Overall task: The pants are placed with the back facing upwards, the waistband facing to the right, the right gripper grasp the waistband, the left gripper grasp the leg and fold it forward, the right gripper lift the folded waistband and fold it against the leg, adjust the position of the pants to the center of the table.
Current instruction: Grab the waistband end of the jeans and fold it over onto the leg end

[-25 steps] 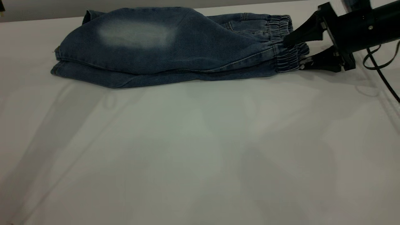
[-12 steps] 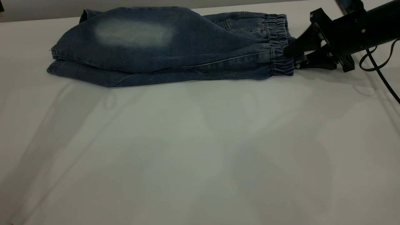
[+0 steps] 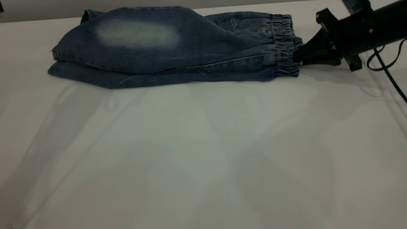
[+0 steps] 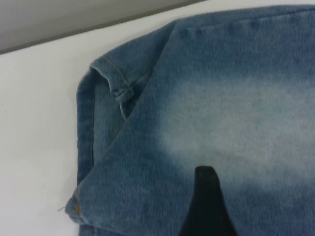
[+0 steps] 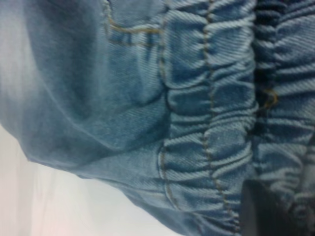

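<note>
The blue denim pants [image 3: 178,47] lie folded lengthwise along the far side of the white table [image 3: 203,149], with the elastic waistband [image 3: 284,44] at the right and the leg hems [image 3: 55,60] at the left. My right gripper [image 3: 298,57] reaches in from the right, its fingers closed together on the waistband's edge. In the right wrist view the gathered waistband [image 5: 211,123] fills the right half of the frame beside one dark finger [image 5: 266,211]. The left arm is outside the exterior view. Its wrist view shows one dark finger [image 4: 205,196] over the faded leg [image 4: 231,113] near the hem [image 4: 115,81].
The table's far edge [image 3: 38,17] runs just behind the pants. A black cable [image 3: 386,68] hangs from the right arm near the table's right side. White tabletop stretches in front of the pants.
The right gripper's fingers, spread apart around the waistband a second ago, have closed on its edge. The pants slid slightly to the left early on.
</note>
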